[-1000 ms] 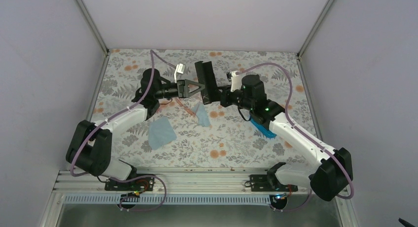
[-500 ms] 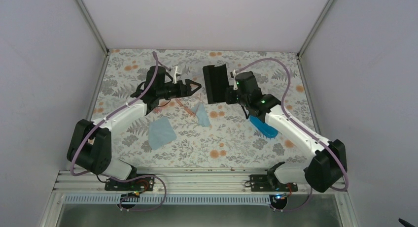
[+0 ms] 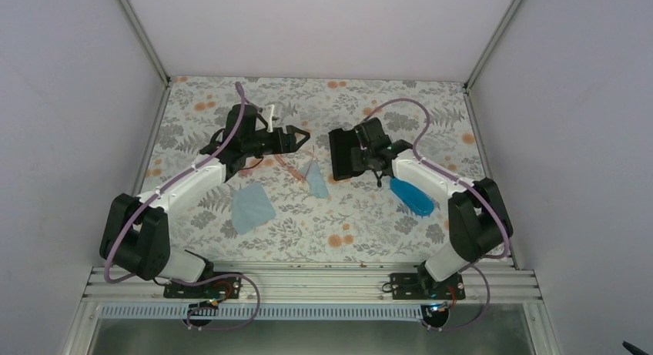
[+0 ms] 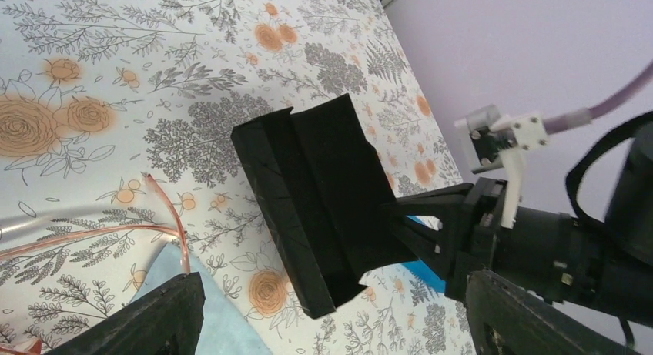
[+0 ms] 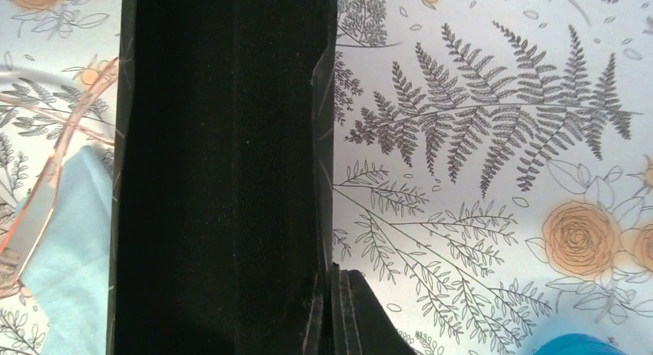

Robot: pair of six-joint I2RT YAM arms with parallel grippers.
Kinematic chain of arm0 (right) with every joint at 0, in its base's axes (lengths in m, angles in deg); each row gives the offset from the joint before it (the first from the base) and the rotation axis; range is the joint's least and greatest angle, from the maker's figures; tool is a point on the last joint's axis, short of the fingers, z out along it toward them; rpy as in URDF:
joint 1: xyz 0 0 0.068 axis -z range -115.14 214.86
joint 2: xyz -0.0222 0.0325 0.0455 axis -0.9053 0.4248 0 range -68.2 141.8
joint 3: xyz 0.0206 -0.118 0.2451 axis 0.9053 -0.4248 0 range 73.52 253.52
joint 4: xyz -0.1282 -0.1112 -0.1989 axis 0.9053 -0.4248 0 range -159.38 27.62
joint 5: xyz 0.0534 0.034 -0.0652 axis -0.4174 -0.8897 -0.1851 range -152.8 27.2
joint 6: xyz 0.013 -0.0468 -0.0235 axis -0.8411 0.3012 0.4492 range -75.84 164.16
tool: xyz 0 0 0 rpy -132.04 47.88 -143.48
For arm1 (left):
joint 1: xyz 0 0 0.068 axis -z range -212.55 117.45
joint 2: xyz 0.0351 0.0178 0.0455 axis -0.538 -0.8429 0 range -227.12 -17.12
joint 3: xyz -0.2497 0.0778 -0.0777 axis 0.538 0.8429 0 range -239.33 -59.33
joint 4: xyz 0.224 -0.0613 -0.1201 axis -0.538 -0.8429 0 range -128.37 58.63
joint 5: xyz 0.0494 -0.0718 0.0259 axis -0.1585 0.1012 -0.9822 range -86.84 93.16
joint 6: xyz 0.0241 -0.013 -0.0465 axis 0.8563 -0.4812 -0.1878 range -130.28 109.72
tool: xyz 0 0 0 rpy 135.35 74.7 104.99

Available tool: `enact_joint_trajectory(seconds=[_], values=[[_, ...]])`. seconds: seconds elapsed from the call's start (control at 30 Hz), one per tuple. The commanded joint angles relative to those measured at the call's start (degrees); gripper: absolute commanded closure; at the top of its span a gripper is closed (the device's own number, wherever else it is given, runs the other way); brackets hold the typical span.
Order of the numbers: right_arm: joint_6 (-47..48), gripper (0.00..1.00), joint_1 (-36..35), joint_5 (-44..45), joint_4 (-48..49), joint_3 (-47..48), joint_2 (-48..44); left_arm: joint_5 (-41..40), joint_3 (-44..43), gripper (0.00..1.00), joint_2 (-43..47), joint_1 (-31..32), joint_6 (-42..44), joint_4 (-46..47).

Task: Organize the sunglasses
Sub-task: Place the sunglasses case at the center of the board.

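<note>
A black case (image 3: pixel 344 151), its dark inner lining facing up, is right of centre over the floral-patterned bench (image 3: pixel 362 232). A glossy blue oval case (image 3: pixel 410 197) lies just right of it. A light blue cloth (image 3: pixel 252 207) lies left of centre, with a smaller blue cloth (image 3: pixel 316 179) between it and the black case.

From my feed I count one pair of sunglasses (image 3: pixel 290 165), two light blue cloths, a larger cloth (image 3: pixel 252 208) and a smaller cloth (image 3: pixel 316 179), one black case (image 3: pixel 344 152), one blue oval case (image 3: pixel 411 198), and two arms, left arm (image 3: pixel 185 187) and right arm (image 3: pixel 440 187), over one surface (image 3: pixel 370 224).
</note>
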Motion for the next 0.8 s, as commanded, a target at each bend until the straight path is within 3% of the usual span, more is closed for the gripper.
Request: enact_joint_trajectory(seconds=[0.0,0.17,0.47,0.77], values=[[0.02,0.96,2.9,-4.41,6.18,-1.23,1.34,-0.13,0.65,0.16,1.23,-0.1,0.84,-0.87],[1.32,0.96,5.76,-5.2,8.55,-3.06,3.19,0.07,0.92,0.16,1.55,-0.08,0.73,-0.88],[-0.3,0.86,7.95,-3.07,6.93,-1.69,8.92,-1.21,0.58,0.17,1.78,-0.13,0.23,-1.26],[-5.78,0.52,7.91,7.78,1.34,0.64,7.44,-4.32,-0.45,0.17,3.5,-0.08,1.72,-4.61]])
